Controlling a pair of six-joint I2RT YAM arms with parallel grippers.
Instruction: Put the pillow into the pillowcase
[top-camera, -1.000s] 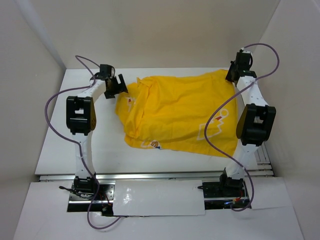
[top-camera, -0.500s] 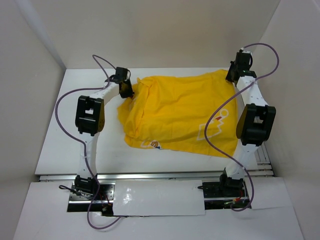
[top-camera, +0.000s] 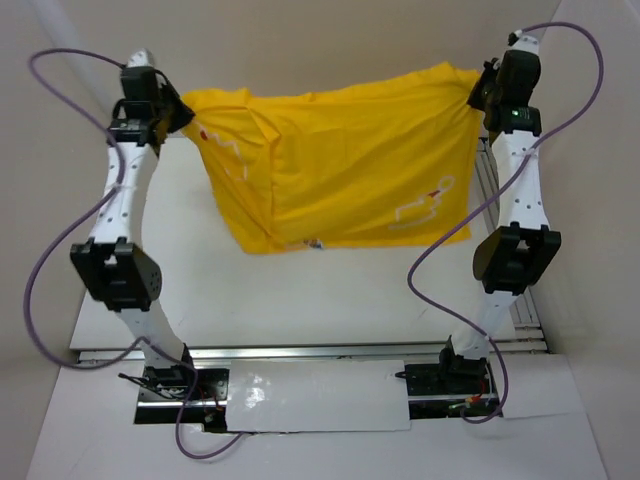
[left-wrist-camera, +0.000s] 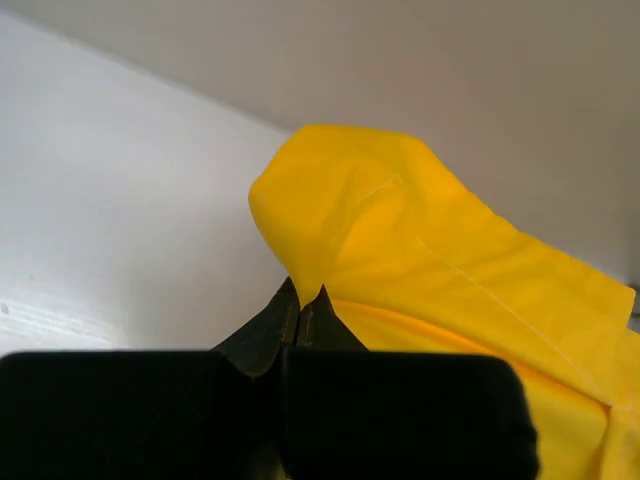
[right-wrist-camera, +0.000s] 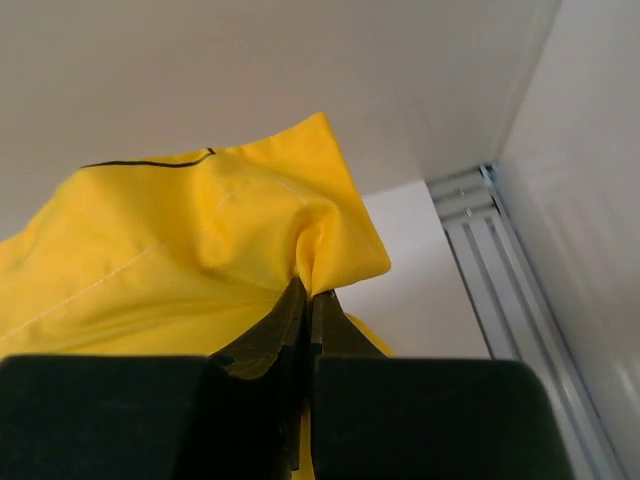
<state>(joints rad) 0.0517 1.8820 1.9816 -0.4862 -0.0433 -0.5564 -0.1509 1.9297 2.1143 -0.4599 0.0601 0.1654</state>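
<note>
The bright yellow pillowcase (top-camera: 340, 160) hangs above the table like a curtain, stretched between both raised arms, white outline print low on its right side. My left gripper (top-camera: 183, 108) is shut on its upper left corner; in the left wrist view the fingertips (left-wrist-camera: 302, 297) pinch a fold of yellow fabric (left-wrist-camera: 420, 250). My right gripper (top-camera: 480, 92) is shut on the upper right corner, and its wrist view shows the tips (right-wrist-camera: 308, 288) closed on bunched cloth (right-wrist-camera: 180, 240). The pillow is out of view.
White table (top-camera: 300, 300) lies below the hanging cloth, enclosed by white walls on three sides. An aluminium rail (right-wrist-camera: 480, 230) runs along the table's right edge. Purple cables (top-camera: 45, 250) loop out from both arms.
The left gripper reached the case's left corner and shut on it. Both arms then rose, lifting the case off the table until it hangs between them.
</note>
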